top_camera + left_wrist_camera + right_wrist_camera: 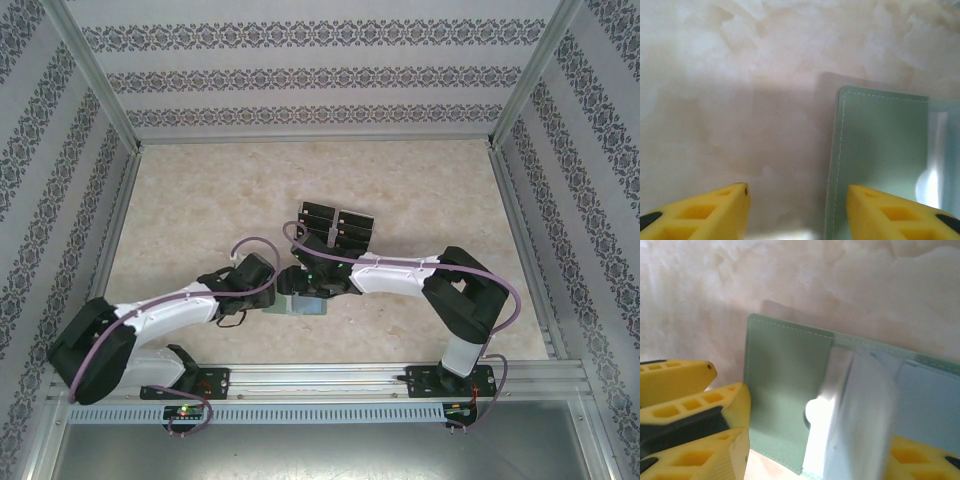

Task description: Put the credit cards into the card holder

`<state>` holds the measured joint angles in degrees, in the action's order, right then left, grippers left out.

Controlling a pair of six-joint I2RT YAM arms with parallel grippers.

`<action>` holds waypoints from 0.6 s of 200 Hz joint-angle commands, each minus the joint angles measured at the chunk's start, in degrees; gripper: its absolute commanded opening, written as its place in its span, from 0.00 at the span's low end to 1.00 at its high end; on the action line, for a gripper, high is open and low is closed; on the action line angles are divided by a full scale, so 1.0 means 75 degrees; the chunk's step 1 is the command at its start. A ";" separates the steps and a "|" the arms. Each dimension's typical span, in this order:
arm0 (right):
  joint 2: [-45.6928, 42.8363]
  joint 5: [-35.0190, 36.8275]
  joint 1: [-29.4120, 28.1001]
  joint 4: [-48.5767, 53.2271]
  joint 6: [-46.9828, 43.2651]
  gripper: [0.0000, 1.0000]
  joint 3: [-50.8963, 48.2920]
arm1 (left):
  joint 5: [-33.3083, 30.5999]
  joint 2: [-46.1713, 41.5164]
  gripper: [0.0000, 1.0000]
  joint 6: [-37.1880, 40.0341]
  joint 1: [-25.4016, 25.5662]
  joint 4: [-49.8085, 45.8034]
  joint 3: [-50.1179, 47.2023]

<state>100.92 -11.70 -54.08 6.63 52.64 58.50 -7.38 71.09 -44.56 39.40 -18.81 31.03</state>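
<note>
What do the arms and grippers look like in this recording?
The left arm and right arm have white shells with black joints and black bases. A mauve cable loops along each arm. The fingers are yellow with rectangular cut-outs and black inserts.

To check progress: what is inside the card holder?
In the card holder, a green panel and a shiny clear sleeve show, with no black card. Glare and the sleeve hide anything deeper in the pockets.
</note>
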 commanded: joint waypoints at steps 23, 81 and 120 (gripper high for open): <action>0.0239 -0.0242 -0.0188 -0.0006 0.0110 0.58 0.0648 | -0.0948 -0.1499 0.56 -0.0832 0.0091 -0.1011 -0.0297; 0.1400 -0.0465 -0.0382 0.0126 0.0135 0.58 0.1689 | -0.1605 -0.2809 0.57 -0.1112 0.0079 -0.1809 -0.0355; 0.1232 -0.0556 -0.0302 0.0161 -0.0125 0.57 0.1858 | -0.1415 -0.2701 0.58 -0.0961 0.0079 -0.1680 -0.0319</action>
<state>112.07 -15.03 -56.27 6.72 52.77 71.35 -18.06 50.89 -51.48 39.38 -31.11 28.60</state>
